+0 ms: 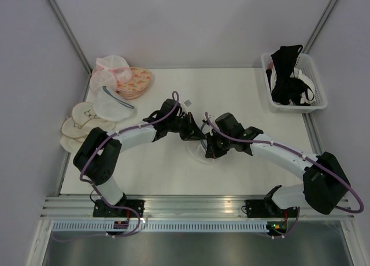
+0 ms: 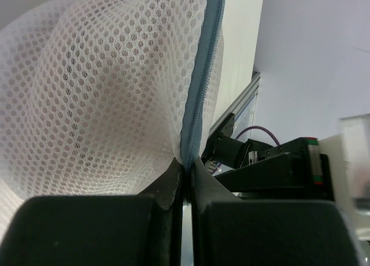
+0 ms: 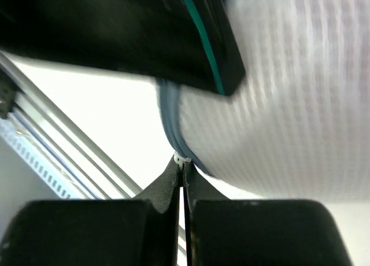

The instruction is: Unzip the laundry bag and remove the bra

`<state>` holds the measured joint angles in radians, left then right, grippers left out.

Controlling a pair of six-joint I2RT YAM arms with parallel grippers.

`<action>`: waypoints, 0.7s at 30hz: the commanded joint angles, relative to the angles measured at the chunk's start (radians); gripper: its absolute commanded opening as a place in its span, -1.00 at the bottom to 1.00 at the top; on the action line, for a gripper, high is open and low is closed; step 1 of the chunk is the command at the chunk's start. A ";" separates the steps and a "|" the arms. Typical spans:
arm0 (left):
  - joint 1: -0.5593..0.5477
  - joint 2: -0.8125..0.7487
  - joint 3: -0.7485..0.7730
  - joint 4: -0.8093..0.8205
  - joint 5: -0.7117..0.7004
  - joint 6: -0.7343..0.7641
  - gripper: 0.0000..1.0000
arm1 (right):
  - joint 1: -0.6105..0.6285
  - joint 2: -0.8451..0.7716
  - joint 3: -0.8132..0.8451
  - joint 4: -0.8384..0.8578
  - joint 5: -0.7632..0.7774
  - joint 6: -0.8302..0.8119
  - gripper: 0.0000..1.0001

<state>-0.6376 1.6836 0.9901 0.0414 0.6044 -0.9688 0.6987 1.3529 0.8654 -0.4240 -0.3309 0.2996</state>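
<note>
Top view: both arms meet over the laundry bag (image 1: 199,155), which sits mid-worktop (image 1: 162,173) and is mostly hidden beneath them. Spare pouches (image 1: 113,87) lie at the far left corner and a basket (image 1: 298,109) of black bras (image 1: 286,75) at the far right, both well apart and out of the way.

Left wrist: the left fingers (image 2: 180,173) are pinched shut on the grey-blue zipper (image 2: 199,98) rim, likely to anchor it. The bra can't be made out through the mesh.

Right wrist, blurred: the right fingers (image 3: 179,173) are shut on a small white tab at the rim, probably the pull.
</note>
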 commanded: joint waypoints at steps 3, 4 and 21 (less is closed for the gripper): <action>0.047 0.007 0.005 0.045 0.009 -0.005 -0.95 | 0.005 0.000 -0.045 -0.117 0.143 0.029 -0.99; 0.049 0.004 0.004 0.046 0.012 -0.004 -0.95 | 0.005 -0.003 -0.045 -0.127 0.168 0.041 -0.99; 0.055 -0.143 -0.103 0.048 0.017 -0.016 0.58 | -0.016 0.103 0.027 -0.206 0.591 0.142 -0.99</action>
<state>-0.5896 1.6203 0.9096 0.0597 0.6285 -0.9779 0.6891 1.4620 0.8494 -0.5804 0.1329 0.4068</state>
